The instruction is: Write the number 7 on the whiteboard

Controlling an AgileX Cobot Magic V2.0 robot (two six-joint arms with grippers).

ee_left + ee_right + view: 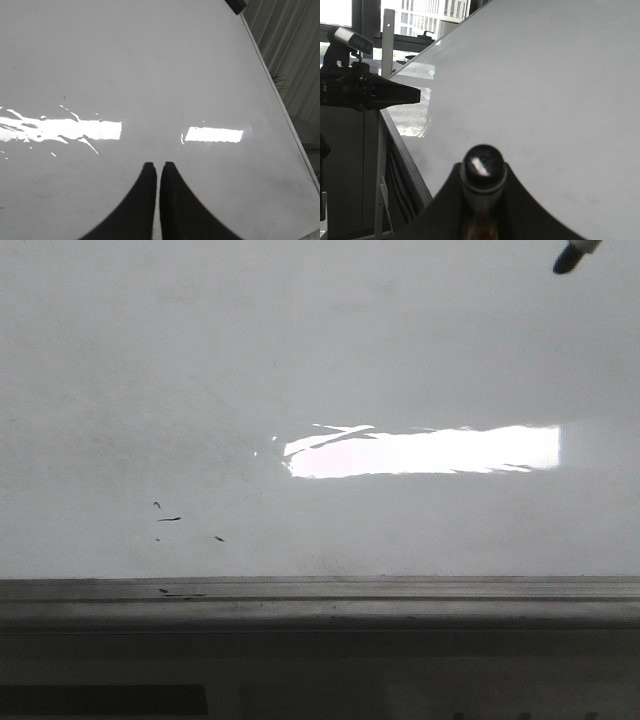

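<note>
The glossy whiteboard (pixel 300 360) fills the front view, with a bright glare patch at its middle. The number 7 is out of view; only tiny black specks (pixel 170 518) mark the board's lower left. A black marker (pixel 483 165) is held between the fingers of my right gripper (pixel 483 172), its end facing the wrist camera. The marker's dark tip (pixel 572 257) pokes in at the front view's top right corner, close to the board; whether it touches I cannot tell. My left gripper (pixel 159 165) hovers over the whiteboard (pixel 150 65), shut with nothing in it.
A grey metal ledge (pixel 320 600) runs along the board's lower edge. In the right wrist view, a black arm with a camera (pixel 370 92) reaches toward the board's edge, with windows and buildings behind it. The board's frame edge (pixel 280 100) borders corrugated wall panels.
</note>
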